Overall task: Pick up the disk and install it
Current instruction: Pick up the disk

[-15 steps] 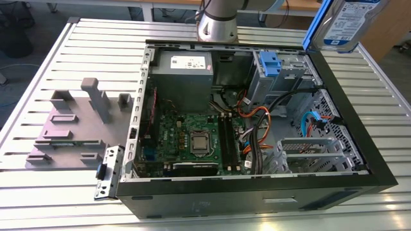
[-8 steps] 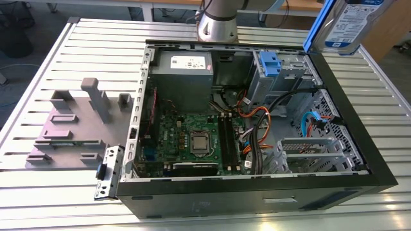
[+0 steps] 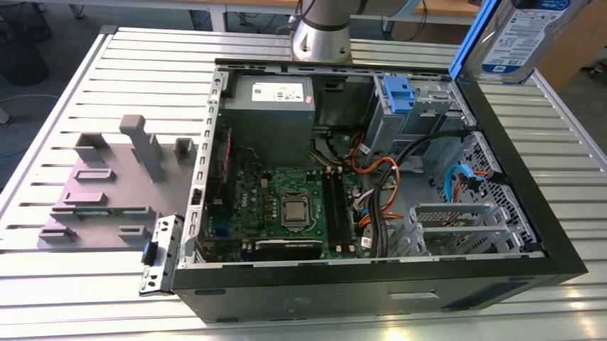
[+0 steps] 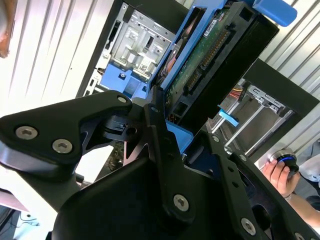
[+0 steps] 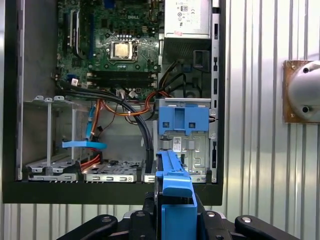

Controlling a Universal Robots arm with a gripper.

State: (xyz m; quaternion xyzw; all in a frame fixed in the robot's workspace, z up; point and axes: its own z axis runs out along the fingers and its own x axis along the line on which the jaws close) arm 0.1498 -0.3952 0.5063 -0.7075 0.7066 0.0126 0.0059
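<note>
Grey fixture: on the exterior view's left, resting on the table, well apart from the disk.
Computer case: in the middle, lying open, with the motherboard, cables and power supply exposed.
Drive cage: grey metal inside the case, with a blue latch on it; as far as I can judge, no drive is seated there.
Disk: at the exterior view's upper right, upright on edge, lifted above the case's rim and clear of the table.
Gripper: clamped on the disk's blue carrier, seen in both wrist views.
Done: the pick-up, by my reading.
Left: the install, since the disk hangs over the case, apart from the cage.
Surface: a pale slatted metal table, with the arm's base at its far edge.
Room: floor and wooden furniture lie beyond the table; a person's hand rests on a round button at the second wrist view's lower right.
</note>
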